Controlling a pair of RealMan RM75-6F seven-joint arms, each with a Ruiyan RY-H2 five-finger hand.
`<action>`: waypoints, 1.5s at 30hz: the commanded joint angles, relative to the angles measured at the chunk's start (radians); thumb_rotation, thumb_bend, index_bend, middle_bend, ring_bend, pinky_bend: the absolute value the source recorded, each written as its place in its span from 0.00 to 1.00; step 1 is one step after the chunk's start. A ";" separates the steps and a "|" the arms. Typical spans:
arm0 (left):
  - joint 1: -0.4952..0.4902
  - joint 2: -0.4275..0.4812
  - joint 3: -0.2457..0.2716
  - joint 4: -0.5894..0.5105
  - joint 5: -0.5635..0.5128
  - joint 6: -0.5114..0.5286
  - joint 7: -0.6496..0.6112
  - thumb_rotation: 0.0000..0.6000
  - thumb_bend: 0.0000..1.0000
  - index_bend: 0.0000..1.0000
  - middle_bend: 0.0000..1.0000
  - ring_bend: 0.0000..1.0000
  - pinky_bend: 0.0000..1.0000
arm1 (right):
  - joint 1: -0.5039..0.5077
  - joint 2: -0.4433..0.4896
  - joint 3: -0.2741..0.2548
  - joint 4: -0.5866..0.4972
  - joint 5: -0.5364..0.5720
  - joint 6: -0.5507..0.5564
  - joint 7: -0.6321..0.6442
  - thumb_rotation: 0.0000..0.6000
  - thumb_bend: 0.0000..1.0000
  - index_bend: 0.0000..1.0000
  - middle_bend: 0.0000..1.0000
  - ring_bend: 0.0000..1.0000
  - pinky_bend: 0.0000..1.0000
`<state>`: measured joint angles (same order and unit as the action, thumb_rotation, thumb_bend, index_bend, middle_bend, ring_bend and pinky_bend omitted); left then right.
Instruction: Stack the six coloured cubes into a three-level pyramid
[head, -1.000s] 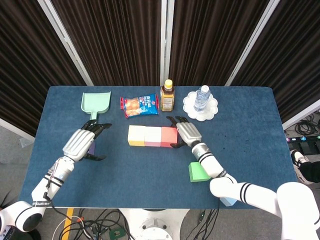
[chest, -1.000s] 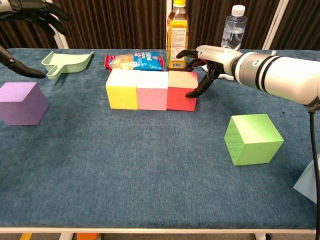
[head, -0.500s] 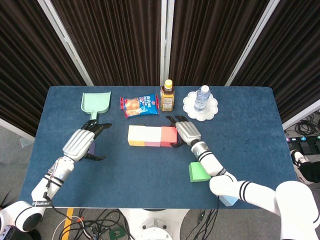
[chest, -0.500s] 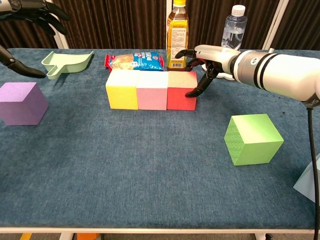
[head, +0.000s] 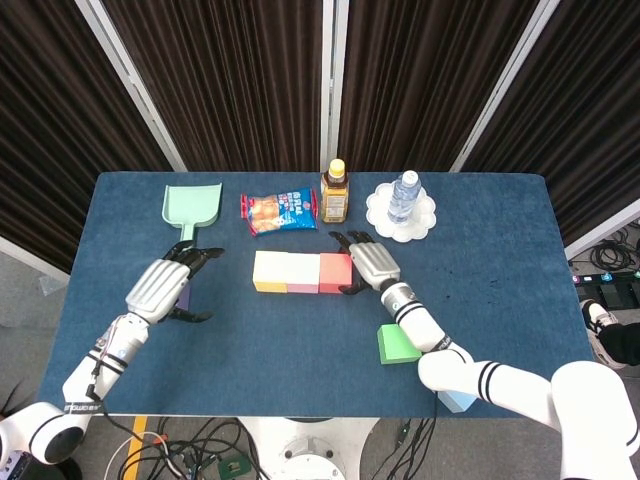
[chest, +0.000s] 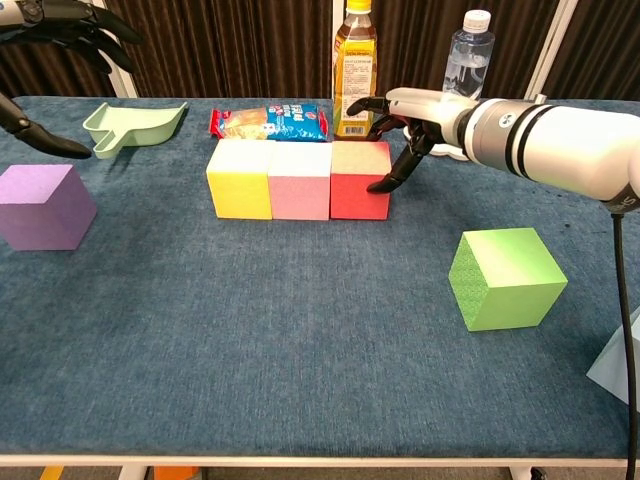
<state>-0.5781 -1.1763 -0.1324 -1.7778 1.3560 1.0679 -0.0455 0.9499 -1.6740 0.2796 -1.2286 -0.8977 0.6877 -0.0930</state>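
Your base row of 3 cubes runs left-right across mid-table: yellow cube (chest: 239, 179), pink cube (chest: 299, 181), red cube (chest: 360, 181), faces touching. Your right hand (chest: 408, 125), fingers spread and holding nothing, touches the red cube's right face, so any push travels along the row's long axis. The green cube (chest: 506, 277) lies nearer you on the right, closest to this hand. The purple cube (chest: 45, 205) sits under your left hand (head: 163, 285), spread and empty. A light blue cube (chest: 618, 365) peeks at the right edge. Since 1 second ago, the whole row has slid slightly left.
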 joint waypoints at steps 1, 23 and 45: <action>-0.001 0.001 0.000 0.000 -0.001 -0.002 0.000 1.00 0.08 0.14 0.18 0.19 0.09 | 0.000 0.001 -0.002 -0.002 0.000 0.000 0.000 1.00 0.19 0.00 0.33 0.00 0.00; -0.001 -0.001 -0.003 0.011 -0.004 -0.008 -0.013 1.00 0.08 0.14 0.18 0.19 0.09 | 0.016 -0.019 -0.001 0.025 -0.003 -0.004 -0.002 1.00 0.19 0.00 0.32 0.00 0.00; 0.015 0.005 0.004 0.016 0.001 0.011 -0.008 1.00 0.08 0.14 0.18 0.19 0.09 | -0.085 0.155 -0.003 -0.214 -0.098 0.106 0.054 1.00 0.17 0.00 0.10 0.00 0.00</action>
<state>-0.5645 -1.1709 -0.1294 -1.7631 1.3577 1.0780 -0.0537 0.8996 -1.5755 0.2759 -1.3814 -0.9649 0.7548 -0.0563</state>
